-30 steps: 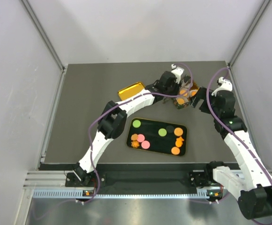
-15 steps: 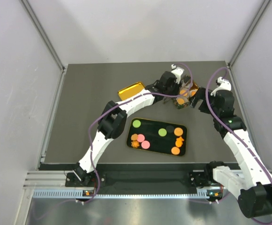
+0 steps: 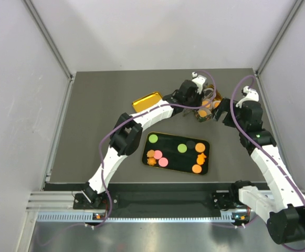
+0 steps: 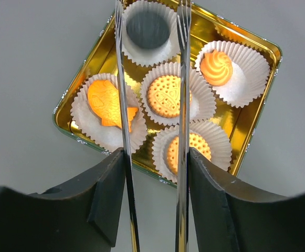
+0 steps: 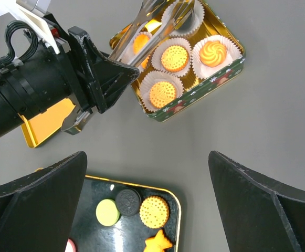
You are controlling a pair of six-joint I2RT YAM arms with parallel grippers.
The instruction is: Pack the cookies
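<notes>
My left gripper is half open around metal tongs, also seen in the top view. The tong tips stand on either side of a dark round cookie lying in a white paper cup in the gold tin. Other cups in the tin hold a fish-shaped orange cookie, two dotted round ones and a swirl. My right gripper is open and empty, above bare table between the tin and the black tray.
The black tray near the front holds several loose cookies: green, pink, orange, and in the right wrist view a dark one. The gold lid lies left of the tin. Walls enclose the table.
The right wrist has stayed still. The left gripper and tongs stay over the tin; nothing else has visibly moved.
</notes>
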